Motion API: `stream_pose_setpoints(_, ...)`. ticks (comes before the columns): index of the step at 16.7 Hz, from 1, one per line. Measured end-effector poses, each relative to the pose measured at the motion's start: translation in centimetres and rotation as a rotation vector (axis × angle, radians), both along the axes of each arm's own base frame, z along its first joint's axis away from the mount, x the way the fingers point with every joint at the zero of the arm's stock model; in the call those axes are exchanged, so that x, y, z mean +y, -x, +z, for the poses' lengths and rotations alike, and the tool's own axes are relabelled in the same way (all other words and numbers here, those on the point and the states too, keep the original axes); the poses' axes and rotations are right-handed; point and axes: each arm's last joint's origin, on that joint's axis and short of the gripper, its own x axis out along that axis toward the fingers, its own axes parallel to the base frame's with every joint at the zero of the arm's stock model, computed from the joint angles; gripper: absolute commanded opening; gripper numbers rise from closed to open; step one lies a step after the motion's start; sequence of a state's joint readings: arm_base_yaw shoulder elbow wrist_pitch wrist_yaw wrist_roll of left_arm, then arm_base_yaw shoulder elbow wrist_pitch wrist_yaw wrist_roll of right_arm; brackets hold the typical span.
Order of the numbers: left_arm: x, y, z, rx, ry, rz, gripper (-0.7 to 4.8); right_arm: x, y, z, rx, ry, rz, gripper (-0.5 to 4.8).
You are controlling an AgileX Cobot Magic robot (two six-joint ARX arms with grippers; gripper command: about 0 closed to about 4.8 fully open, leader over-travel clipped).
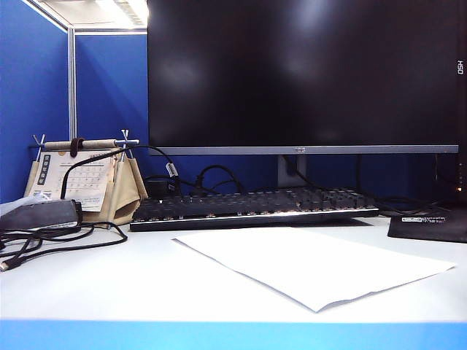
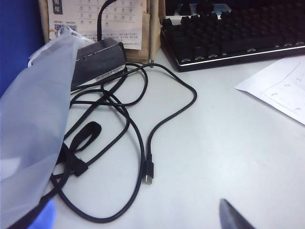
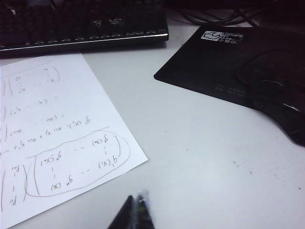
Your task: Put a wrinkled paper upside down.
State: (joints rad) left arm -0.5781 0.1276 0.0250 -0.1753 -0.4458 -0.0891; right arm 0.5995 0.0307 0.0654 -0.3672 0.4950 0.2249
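The wrinkled paper lies flat on the white table in front of the keyboard, a little right of centre. Handwritten formulas face up on the paper in the right wrist view, and one corner of the paper shows in the left wrist view. My right gripper is shut with nothing in it, over bare table just off the paper's near right edge. My left gripper stands open over the table left of the paper; both dark fingertips show. Neither gripper appears in the exterior view.
A black keyboard and monitor stand behind the paper. At the left are a beige desk calendar, a dark adapter, looped black cables and a plastic bag. A black mouse pad with a mouse lies right.
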Motion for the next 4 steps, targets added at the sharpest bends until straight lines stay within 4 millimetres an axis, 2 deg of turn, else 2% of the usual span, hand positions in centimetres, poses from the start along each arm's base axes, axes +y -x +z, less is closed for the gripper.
stream_pose_setpoints(4,0.0,0.0,0.0,0.0,0.0,0.0,4.65,0.12,0.02,-0.02,0.011,-0.042,0.031,-0.05)
